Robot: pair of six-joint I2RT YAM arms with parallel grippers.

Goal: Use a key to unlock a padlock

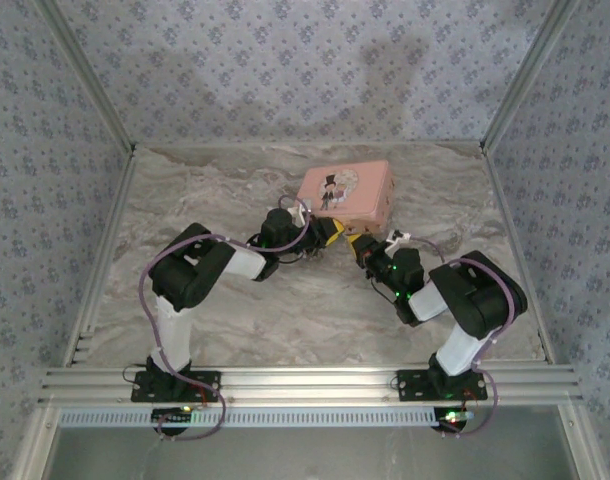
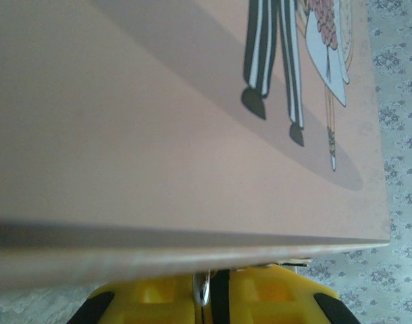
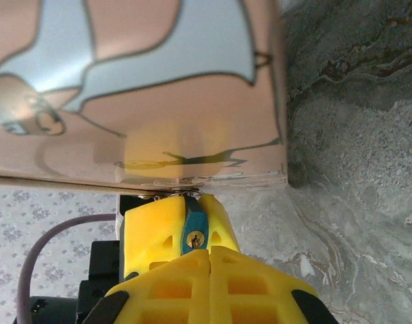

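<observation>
A blue padlock [image 3: 194, 226] with a brass keyhole hangs at the front edge of a pink tin box [image 1: 345, 193]. My left gripper [image 1: 330, 232] is shut on the padlock, its yellow fingers [image 3: 152, 229] on either side of the blue body. In the left wrist view a silvery metal piece [image 2: 204, 289] sits between the tips of the left gripper [image 2: 209, 280], just under the box lid [image 2: 159, 135]. My right gripper [image 3: 209, 255] is shut, its tips just below the keyhole and pointing at it. It sits at the box's front right [image 1: 363, 243]. The key is hidden.
The pink box stands at the back middle of the marbled table [image 1: 285, 310]. Patterned walls [image 1: 285, 70] and metal frame posts close in the back and sides. The two arms converge in front of the box, their grippers nearly touching.
</observation>
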